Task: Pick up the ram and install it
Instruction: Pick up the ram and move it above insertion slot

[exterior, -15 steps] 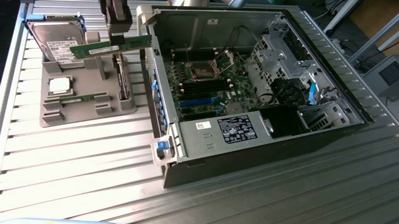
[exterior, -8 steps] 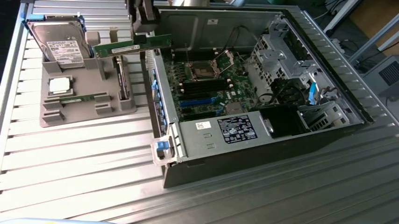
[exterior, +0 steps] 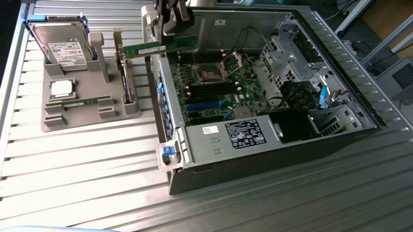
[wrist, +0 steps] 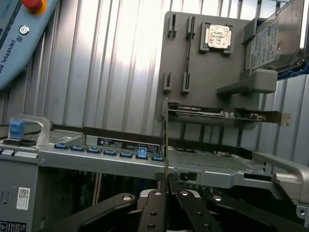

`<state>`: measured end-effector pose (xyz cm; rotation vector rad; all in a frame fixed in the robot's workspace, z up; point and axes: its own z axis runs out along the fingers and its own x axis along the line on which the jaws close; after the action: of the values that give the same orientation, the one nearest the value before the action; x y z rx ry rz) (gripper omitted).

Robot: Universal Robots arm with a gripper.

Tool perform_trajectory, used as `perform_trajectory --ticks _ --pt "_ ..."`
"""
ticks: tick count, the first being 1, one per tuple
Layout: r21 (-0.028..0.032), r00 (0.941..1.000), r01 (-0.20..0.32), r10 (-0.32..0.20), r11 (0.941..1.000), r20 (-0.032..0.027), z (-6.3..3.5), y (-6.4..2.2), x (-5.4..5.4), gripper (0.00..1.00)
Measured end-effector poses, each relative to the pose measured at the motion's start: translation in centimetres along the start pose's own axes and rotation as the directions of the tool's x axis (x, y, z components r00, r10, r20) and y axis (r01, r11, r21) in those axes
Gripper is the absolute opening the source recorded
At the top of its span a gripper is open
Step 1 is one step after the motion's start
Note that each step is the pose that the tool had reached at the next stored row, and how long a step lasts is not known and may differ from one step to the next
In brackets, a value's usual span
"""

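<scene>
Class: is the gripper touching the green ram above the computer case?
Touching. Wrist view: the gripper clamps the edge-on ram from both sides, no gap; exterior view agrees.

Green ram [exterior: 158,47] with white label, grey parts tray [exterior: 87,117], blue case latch [exterior: 168,151], ribbed silver table [exterior: 84,164]

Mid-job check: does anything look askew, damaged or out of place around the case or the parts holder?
Nothing stands out. The gripper grips the ram above the edge of the case; the twin stick, processor, hard drive and expansion card sit in the grey holder.
</scene>
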<state>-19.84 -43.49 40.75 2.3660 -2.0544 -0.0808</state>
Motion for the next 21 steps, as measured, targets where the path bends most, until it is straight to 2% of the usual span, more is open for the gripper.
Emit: perform_trajectory --ticks 4,9,13,17,21 --pt "0.0001 1.0 0.0 0.0 1.0 0.0 -0.08 -1.97 0.3 0.13" --pt "0.0 1.0 0.0 0.0 1.0 -0.0002 -0.22 -5.08 0.7 0.13" --pt "0.0001 1.0 0.0 0.0 1.0 -0.0002 -0.27 -6.35 0.9 0.13" --pt "0.0 1.0 0.0 0.0 1.0 -0.0003 -0.36 -8.3 1.2 0.13" --pt "0.0 1.0 0.0 0.0 1.0 -0.0005 -0.42 -9.52 1.3 0.13"
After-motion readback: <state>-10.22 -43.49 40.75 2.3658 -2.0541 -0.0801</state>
